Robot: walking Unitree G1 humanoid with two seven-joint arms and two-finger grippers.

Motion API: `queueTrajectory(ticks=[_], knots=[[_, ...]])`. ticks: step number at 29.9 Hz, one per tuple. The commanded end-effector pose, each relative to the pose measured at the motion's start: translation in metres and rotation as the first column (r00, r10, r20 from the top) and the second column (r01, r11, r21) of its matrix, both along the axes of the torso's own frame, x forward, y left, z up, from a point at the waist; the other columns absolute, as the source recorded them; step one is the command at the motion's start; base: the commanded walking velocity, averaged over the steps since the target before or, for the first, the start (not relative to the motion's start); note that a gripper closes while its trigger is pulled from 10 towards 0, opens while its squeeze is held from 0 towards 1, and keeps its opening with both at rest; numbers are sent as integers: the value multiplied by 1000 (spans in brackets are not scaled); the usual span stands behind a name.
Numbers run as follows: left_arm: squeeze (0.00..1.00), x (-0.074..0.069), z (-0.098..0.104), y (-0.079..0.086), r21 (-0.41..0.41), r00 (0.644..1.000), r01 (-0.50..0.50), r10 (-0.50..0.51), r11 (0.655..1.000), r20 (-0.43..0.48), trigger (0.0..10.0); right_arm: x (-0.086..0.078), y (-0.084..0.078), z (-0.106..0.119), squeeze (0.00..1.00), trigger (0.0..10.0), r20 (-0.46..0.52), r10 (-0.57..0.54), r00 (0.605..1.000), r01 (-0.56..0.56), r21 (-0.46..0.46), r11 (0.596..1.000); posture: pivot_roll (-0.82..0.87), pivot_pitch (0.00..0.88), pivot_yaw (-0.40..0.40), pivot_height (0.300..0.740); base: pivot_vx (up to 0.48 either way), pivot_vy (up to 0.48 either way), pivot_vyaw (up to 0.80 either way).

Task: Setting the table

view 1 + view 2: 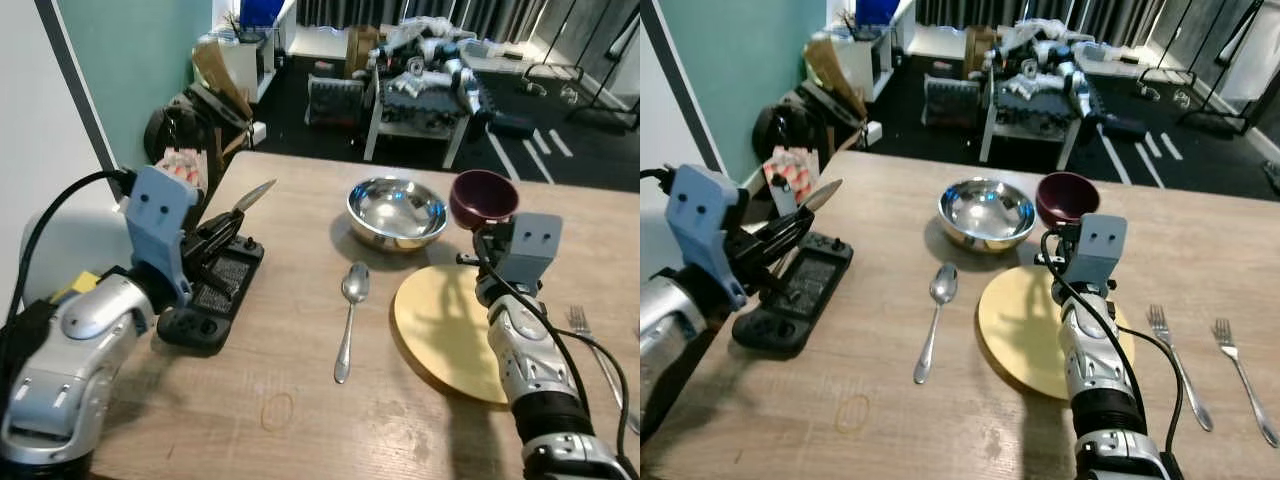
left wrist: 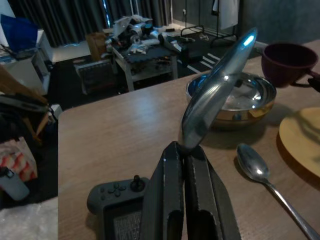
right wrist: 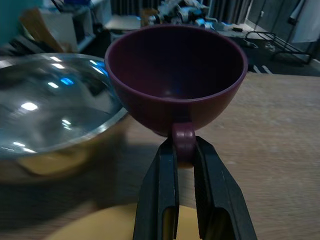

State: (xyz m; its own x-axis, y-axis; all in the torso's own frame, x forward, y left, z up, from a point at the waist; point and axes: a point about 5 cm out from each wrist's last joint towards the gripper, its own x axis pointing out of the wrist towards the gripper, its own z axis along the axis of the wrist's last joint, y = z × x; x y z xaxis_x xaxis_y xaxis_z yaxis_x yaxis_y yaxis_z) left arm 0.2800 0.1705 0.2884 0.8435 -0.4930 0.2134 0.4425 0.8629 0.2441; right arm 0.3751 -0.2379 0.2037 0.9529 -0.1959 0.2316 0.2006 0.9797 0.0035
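Note:
My left gripper [image 1: 222, 232] is shut on a silver spoon [image 1: 255, 193] and holds it above the table's left side, head slanting up and forward; the wrist view shows the spoon [image 2: 215, 90] rising from between the fingers [image 2: 172, 185]. The right gripper [image 1: 478, 238] is shut on the handle of a maroon cup [image 1: 483, 197], which hangs upright just right of the steel bowl [image 1: 397, 211], over the far edge of a round yellow plate [image 1: 445, 330]. In the right wrist view the cup [image 3: 175, 75] sits at the fingertips [image 3: 162, 175]. A spoon [image 1: 350, 320] lies left of the plate.
A black game controller [image 1: 210, 295] lies under my left gripper. Two forks [image 1: 1175, 365] [image 1: 1240, 380] lie right of the plate. Beyond the wooden table's far edge [image 1: 300, 160] are bags [image 1: 190, 120] on the left and a low bench with robot parts [image 1: 420, 80].

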Motion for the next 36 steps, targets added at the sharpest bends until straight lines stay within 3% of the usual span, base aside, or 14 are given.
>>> queueTrajectory(ticks=[1,8,16,17,19,24,25,26,27,31,35,36], knots=[[0,-6,8,0,-8,999,35,-35,999,5,10000,0,-11,4,0,10000,14,-33,999,34,-10,999,246,222,41,740,0,0,0],[0,-13,12,1,-42,998,55,-56,998,-29,10000,-4,-33,6,0,10000,39,-133,990,133,-1,991,245,242,56,740,0,0,0],[0,-14,12,1,-55,995,65,-69,996,-66,10000,-7,-40,-8,0,10000,-15,-150,989,150,9,989,236,246,67,740,0,0,0],[0,-13,12,1,-58,996,60,-64,997,-68,10000,-8,-40,-10,945,10000,-19,-151,988,151,7,988,236,245,67,740,0,0,0],[0,-13,13,2,-60,996,56,-60,997,-71,10000,-8,-41,-10,1000,10000,-21,-153,988,154,6,988,236,243,67,740,0,0,0],[0,-12,13,2,-63,996,51,-56,997,-75,10000,-7,-42,-9,1000,10000,-16,-159,987,159,8,987,231,235,66,740,0,0,0],[0,-11,13,2,-66,996,49,-54,997,-76,10000,-7,-43,-6,678,10000,-5,-164,986,164,11,986,230,233,66,740,0,0,0],[0,-11,13,2,-66,996,49,-54,997,-76,10000,-7,-43,-6,678,10000,-5,-164,986,164,11,986,230,233,66,740,0,0,0],[0,-11,12,1,-68,996,48,-53,997,-76,10000,-7,-45,-2,0,10000,9,-169,986,169,12,986,227,229,64,740,0,0,0],[0,-10,12,0,-72,996,47,-52,996,-76,10000,-9,-47,7,0,10000,56,-174,983,174,9,985,224,220,64,740,0,0,0],[0,-4,10,-2,-79,996,40,-46,996,-77,10000,-22,-41,36,0,10000,217,-135,967,136,14,991,214,196,69,740,0,0,0],[0,-4,10,-2,-79,996,40,-46,996,-77,10000,-22,-41,36,0,10000,217,-135,967,136,14,991,214,196,69,740,0,0,0]])
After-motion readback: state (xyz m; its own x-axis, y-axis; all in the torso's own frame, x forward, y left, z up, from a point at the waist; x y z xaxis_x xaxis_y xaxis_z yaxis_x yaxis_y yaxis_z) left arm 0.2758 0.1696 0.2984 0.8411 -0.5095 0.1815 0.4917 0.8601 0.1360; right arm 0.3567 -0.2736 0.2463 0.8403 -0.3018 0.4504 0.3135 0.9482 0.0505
